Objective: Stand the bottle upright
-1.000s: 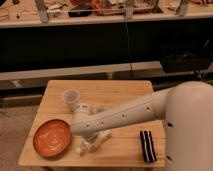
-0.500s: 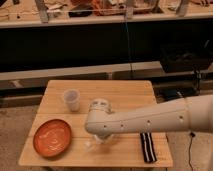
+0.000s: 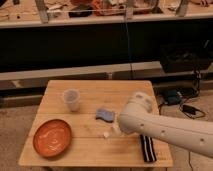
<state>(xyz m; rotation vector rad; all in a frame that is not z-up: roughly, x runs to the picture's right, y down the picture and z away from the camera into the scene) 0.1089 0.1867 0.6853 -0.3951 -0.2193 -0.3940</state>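
Small whitish translucent plastic bottle (image 3: 106,134): can't make it out, only a pale gripper tip shows, above the table just front-left of the arm's end, between the sponge and the front edge. Can't tell if it's lying or upright.

Step in hand, my guess: moving the shut gripper well above the table. Two-finger gripper (image 3: 114,129) sits mostly tucked under the bulky white robot arm (image 3: 165,131), well above the table, fingers pressed together. Whether they pinch the bottle or hold nothing, can't tell.

Next move calls for a firm hold near the cap end, rotating the bottle to vertical, setting the base flat, then letting go gently. It could roll or tip over.

Surroundings:
- dark shelving with a cluttered counter (image 3: 100,15) behind
- light wooden slatted table (image 3: 95,90)
- round orange plate (image 3: 52,137), front-left
- clear plastic cup (image 3: 71,99), upright, back-left
- blue sponge (image 3: 105,115), mid-table, near the gripper
- black-and-white striped flat object (image 3: 147,147), front-right, partly under the arm
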